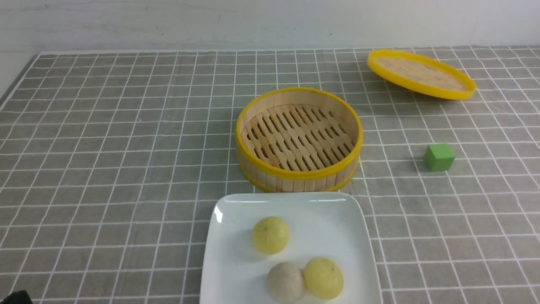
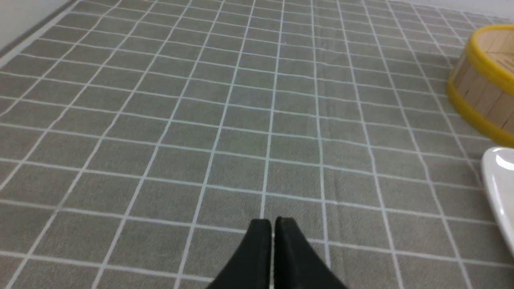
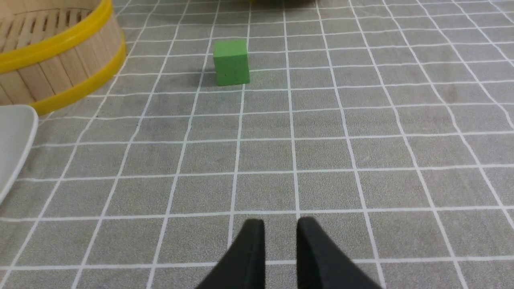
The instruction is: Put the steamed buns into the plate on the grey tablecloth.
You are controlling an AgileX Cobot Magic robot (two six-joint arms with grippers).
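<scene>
Two pale yellow steamed buns [image 1: 270, 234] [image 1: 323, 278] lie in the white square plate [image 1: 333, 223] at the near middle of the grey tablecloth [image 1: 105, 169]. A greyish-beige bun [image 1: 285, 282] lies in the plate too, touching the nearer yellow one. My left gripper [image 2: 273, 221] is shut and empty, low over bare cloth to the left of the plate, whose edge shows in the left wrist view [image 2: 500, 180]. My right gripper [image 3: 280, 222] is empty, its jaws a narrow gap apart, over bare cloth to the right of the plate's edge [image 3: 14, 140].
The round bamboo steamer [image 1: 298, 139] stands empty just behind the plate. Its flat lid [image 1: 421, 74] lies at the far right. A green cube [image 1: 439, 157] sits to the right of the steamer, ahead of my right gripper. The table's left edge runs along a pale wall.
</scene>
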